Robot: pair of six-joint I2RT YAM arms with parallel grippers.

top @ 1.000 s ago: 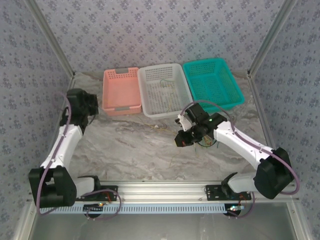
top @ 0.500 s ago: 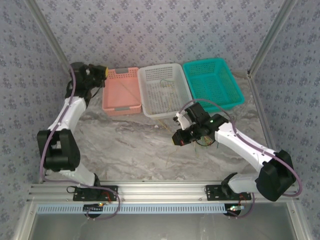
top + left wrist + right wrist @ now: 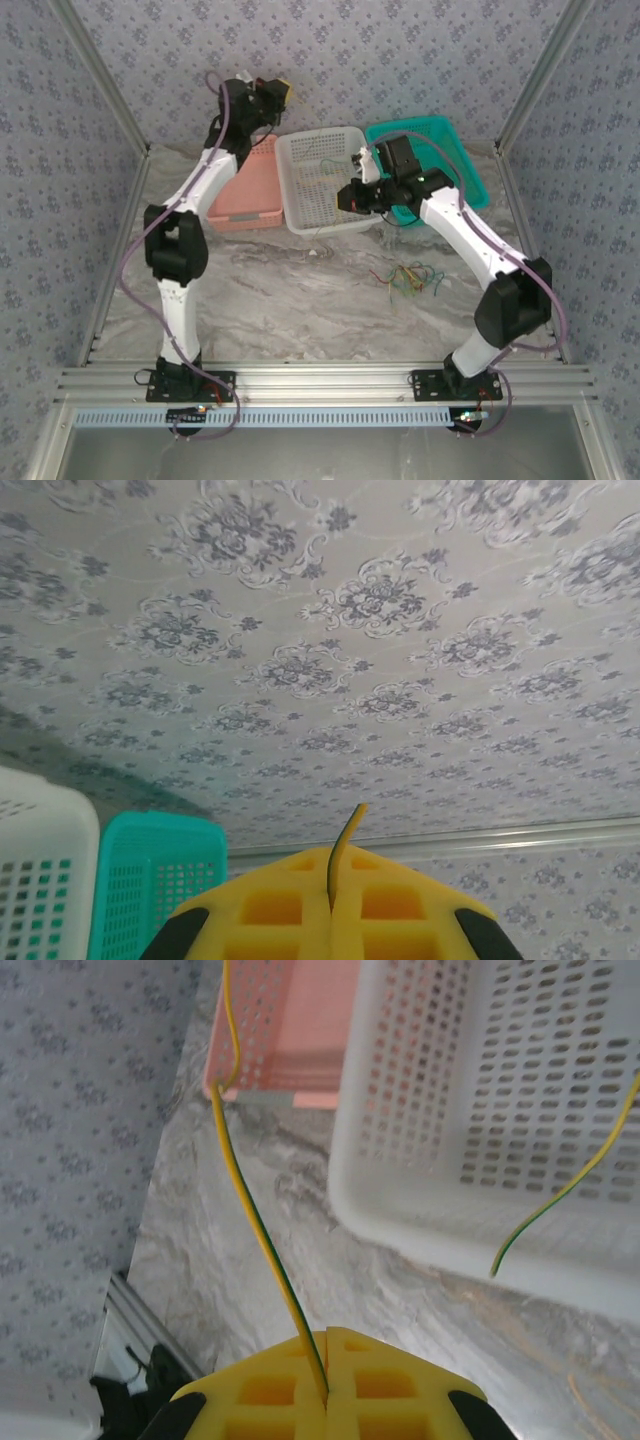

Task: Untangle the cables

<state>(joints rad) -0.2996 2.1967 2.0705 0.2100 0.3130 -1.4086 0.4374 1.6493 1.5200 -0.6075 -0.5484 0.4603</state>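
The yellow right fingers (image 3: pixel 340 1355) are closed on a thin yellow-green cable (image 3: pixel 262 1230). It leaves their seam and runs straight, up and to the left, over the grey marble desk (image 3: pixel 230 1290) toward the pink plastic basket (image 3: pixel 300 1020). The yellow left fingers (image 3: pixel 340 880) are closed too, and a short yellow-dark cable tip (image 3: pixel 345 835) stands up between them. A loose bunch of coloured cables (image 3: pixel 408 277) lies on the desk, well apart from both.

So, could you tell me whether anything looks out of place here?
The left gripper is raised high by the back wall, shut on a thin wire end, far from the tangled cables lying on the table. The right gripper pinches a yellow-green wire near the white basket; nothing looks spilled or damaged.
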